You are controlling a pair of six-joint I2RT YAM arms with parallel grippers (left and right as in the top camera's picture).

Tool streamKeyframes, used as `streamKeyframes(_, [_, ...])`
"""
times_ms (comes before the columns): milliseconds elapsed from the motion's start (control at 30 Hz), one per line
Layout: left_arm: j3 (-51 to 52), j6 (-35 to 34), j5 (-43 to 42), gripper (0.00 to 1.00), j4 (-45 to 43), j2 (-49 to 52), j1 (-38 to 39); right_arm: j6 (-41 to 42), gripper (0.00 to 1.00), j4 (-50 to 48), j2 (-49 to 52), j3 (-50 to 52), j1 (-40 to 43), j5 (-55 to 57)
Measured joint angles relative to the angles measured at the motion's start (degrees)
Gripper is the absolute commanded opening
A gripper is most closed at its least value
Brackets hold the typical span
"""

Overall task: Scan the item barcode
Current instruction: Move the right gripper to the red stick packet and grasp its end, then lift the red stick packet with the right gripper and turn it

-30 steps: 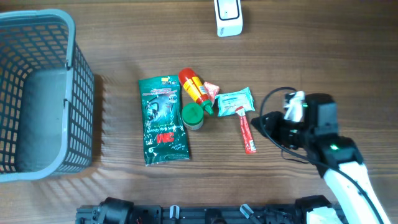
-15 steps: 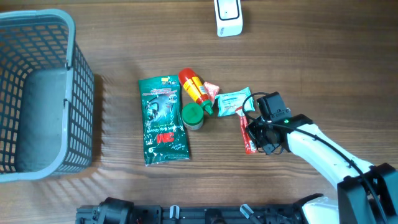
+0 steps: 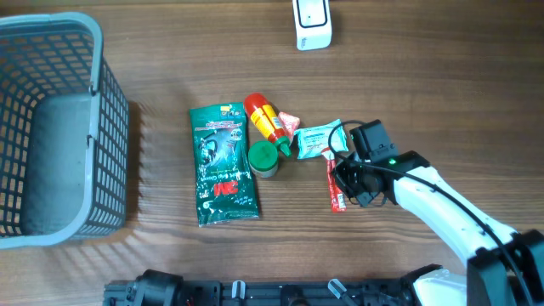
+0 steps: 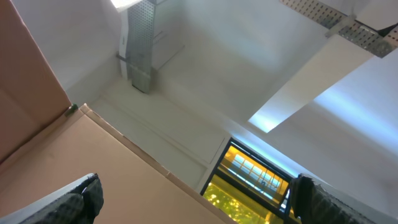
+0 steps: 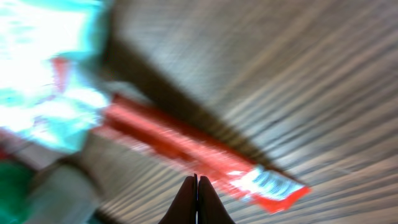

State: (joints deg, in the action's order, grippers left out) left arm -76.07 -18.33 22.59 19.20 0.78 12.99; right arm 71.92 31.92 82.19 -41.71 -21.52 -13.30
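Table [image 3: 442, 76], wood grain, holding:
- Basket [image 3: 102, 102], grey mesh, far left; cut off by the left edge.
- Scanner [image 3: 312, 25], white, top centre; upper part out of frame.
- Green packet [image 3: 223, 166], flat, centre; print too small to read.
- Red bottle [image 3: 265, 119], lying tilted just right of the packet, its lower end behind a green cap [image 3: 263, 158].
- Pink scrap [image 3: 290, 121], between the bottle and the teal packet [image 3: 319, 140]; cannot be identified.
- Red stick [image 3: 337, 183], flat on the table, top end touching the teal packet. No barcode can be made out; the wrist view is blurred.

Right gripper [image 3: 350, 185]: jaws pressed together, nothing between them, tips just beside the stick.

Left gripper [image 4: 196, 193]: jaws spread wide, only the tips showing at the lower corners; its camera faces the ceiling. Not found in the overhead view.
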Motion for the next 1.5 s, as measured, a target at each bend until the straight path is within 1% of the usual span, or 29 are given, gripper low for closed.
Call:
streamKeyframes(133, [0.0, 0.0, 0.0, 1.00, 0.0, 0.0, 0.0, 1.1, 0.04, -0.2, 0.2, -0.7, -1.4, 1.0])
streamKeyframes(267, [0.0, 0.0, 0.0, 1.00, 0.0, 0.0, 0.0, 3.3, 0.04, 0.1, 6.8, -0.7, -2.8, 1.7])
streamKeyframes(333, [0.0, 0.0, 0.0, 1.00, 0.0, 0.0, 0.0, 4.6, 0.05, 0.2, 8.3, -1.2, -2.8, 1.7])
streamKeyframes(367, [0.0, 0.0, 0.0, 1.00, 0.0, 0.0, 0.0, 4.8, 0.08, 0.2, 8.7, -1.4, -2.8, 1.5])
streamKeyframes(400, [0.0, 0.0, 0.0, 1.00, 0.0, 0.0, 0.0, 5.0, 0.20, 0.2, 9.2, -1.8, -2.8, 1.3])
streamKeyframes(433, [0.0, 0.0, 0.0, 1.00, 0.0, 0.0, 0.0, 5.2, 0.42, 0.2, 9.4, -2.1, -2.8, 1.1])
streamKeyframes(500, [0.0, 0.0, 0.0, 1.00, 0.0, 0.0, 0.0, 5.7, 0.51, 0.7, 9.7, -2.4, -2.8, 0.9])
streamKeyframes(533, [0.0, 0.0, 0.0, 1.00, 0.0, 0.0, 0.0, 6.1, 0.53, 3.0, 9.8, -2.7, -2.8, 0.5])
streamKeyframes(633, [0.0, 0.0, 0.0, 1.00, 0.0, 0.0, 0.0, 8.0, 0.66, 10.5, 10.2, -2.8, -2.8, 0.5])
streamKeyframes(700, [0.0, 0.0, 0.0, 1.00, 0.0, 0.0, 0.0, 8.6, 0.66, 13.0, 10.5, -2.7, -2.8, 0.5])
streamKeyframes(767, [0.0, 0.0, 0.0, 1.00, 0.0, 0.0, 0.0, 8.4, 0.67, 13.2, 10.5, -2.7, -2.8, 0.4])
streamKeyframes(833, [0.0, 0.0, 0.0, 1.00, 0.0, 0.0, 0.0, 6.2, 0.66, 13.9, 10.5, -2.8, -2.8, 0.2])
streamKeyframes(900, [0.0, 0.0, 0.0, 1.00, 0.0, 0.0, 0.0, 4.0, 0.66, 18.9, 10.4, -4.4, -2.8, 0.3])
streamKeyframes(967, [0.0, 0.0, 0.0, 1.00, 0.0, 0.0, 0.0, 1.8, 0.68, 23.4, 8.1, -9.1, -2.8, 0.3])
streamKeyframes(1000, [0.0, 0.0, 0.0, 1.00, 0.0, 0.0, 0.0, 1.0, 0.72, 23.7, 6.0, -11.0, -2.8, 0.3])
streamKeyframes(1033, [0.0, 0.0, 0.0, 1.00, 0.0, 0.0, 0.0, 0.1, 0.78, 23.7, 4.0, -12.1, -2.8, 0.3])
streamKeyframes(1067, [0.0, 0.0, 0.0, 1.00, 0.0, 0.0, 0.0, -2.0, 0.81, 23.3, 0.5, -13.3, -2.8, 0.4])
streamKeyframes(1100, [0.0, 0.0, 0.0, 1.00, 0.0, 0.0, 0.0, -4.7, 0.81, 22.7, -0.6, -13.4, -2.8, 0.9])
streamKeyframes(1167, [0.0, 0.0, 0.0, 1.00, 0.0, 0.0, 0.0, -12.7, 0.65, 22.2, -0.8, -13.4, -2.8, 2.7])
streamKeyframes(1200, [0.0, 0.0, 0.0, 1.00, 0.0, 0.0, 0.0, -16.2, 0.61, 22.2, -0.7, -13.4, -2.8, 3.6])
streamKeyframes(1267, [0.0, 0.0, 0.0, 1.00, 0.0, 0.0, 0.0, -20.7, 0.60, 22.7, 0.9, -13.4, -2.8, 6.5])
streamKeyframes(1333, [0.0, 0.0, 0.0, 1.00, 0.0, 0.0, 0.0, -22.8, 0.60, 24.4, 4.3, -13.3, -3.3, 10.4])
streamKeyframes(1500, [0.0, 0.0, 0.0, 1.00, 0.0, 0.0, 0.0, -24.5, 0.60, 22.9, 13.4, -13.2, -6.1, 14.3])
